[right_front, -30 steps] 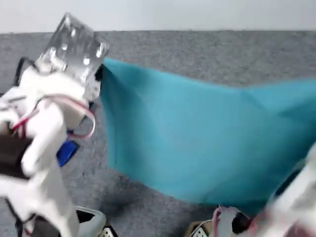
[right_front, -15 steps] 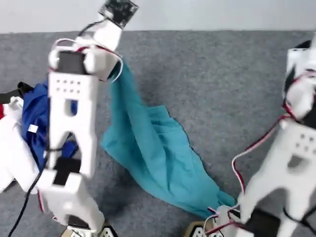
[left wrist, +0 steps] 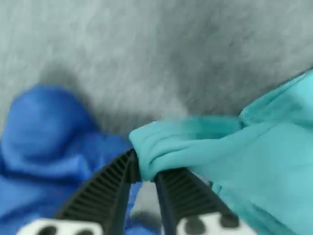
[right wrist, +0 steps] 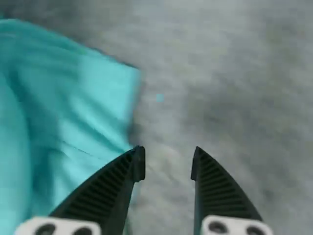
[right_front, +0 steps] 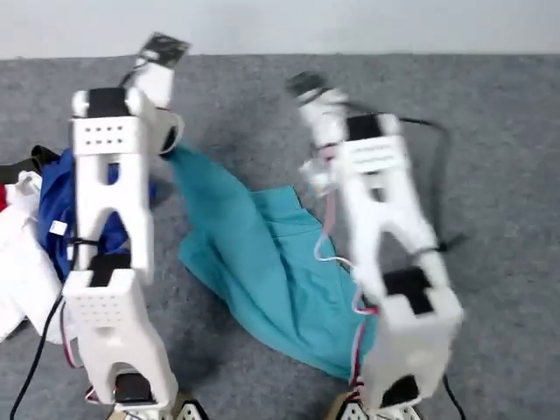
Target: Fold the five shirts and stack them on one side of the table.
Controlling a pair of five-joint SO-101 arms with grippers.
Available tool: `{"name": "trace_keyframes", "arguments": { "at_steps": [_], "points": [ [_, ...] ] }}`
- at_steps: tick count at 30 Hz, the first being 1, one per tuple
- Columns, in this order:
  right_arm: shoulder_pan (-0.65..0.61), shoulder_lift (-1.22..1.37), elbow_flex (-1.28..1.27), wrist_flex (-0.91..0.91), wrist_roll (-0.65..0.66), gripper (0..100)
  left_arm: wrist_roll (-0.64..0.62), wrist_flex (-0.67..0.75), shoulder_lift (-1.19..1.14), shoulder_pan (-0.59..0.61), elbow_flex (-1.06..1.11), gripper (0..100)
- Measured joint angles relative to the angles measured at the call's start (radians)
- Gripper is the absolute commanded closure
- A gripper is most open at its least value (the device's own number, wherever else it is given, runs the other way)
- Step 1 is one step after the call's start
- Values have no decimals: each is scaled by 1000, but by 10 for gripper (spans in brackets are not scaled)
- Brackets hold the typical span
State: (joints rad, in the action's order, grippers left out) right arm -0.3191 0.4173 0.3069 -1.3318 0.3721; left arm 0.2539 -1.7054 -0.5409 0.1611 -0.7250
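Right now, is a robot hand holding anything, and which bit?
Left gripper pinches a bunched edge of the teal shirt; right gripper is open, holding nothing.

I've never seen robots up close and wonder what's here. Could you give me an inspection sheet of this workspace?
Surface: grey fuzzy table top.
Job's things: teal shirt crumpled mid-table; blue shirt and white shirt heaped beside the left arm.
Clutter: nothing seen.
Tools: left tool shut on a corner of the teal shirt; right tool open above that shirt's edge.
Cables: red and white wires along both arms; black cable by the right arm.
Surroundings: pale wall behind the table.
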Motion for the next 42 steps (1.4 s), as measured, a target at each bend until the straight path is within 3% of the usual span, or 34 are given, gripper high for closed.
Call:
{"name": "trace_keyframes", "arguments": {
  "at_steps": [4, 16, 20, 23, 30, 38, 42],
  "points": [
    [-74, 189, 126, 0, 0, 830, 0, -26, 0, 49, -2, 985],
    [-83, 592, 594, -58, 0, 835, 0, -29, 0, 54, -2, 985],
    [-81, 680, 712, -109, 55, 923, 0, -29, 0, 54, -2, 985],
    [-75, 727, 786, -118, 94, 995, 0, -29, 0, 54, -2, 985],
    [-55, 799, 927, -169, 126, 989, 0, -29, 0, 54, -2, 985],
    [6, 813, 1297, -402, 127, 989, 0, -29, 0, 54, -2, 985],
    [37, 752, 1316, -420, 127, 989, 0, -29, 0, 54, -2, 985]
  ]
}}
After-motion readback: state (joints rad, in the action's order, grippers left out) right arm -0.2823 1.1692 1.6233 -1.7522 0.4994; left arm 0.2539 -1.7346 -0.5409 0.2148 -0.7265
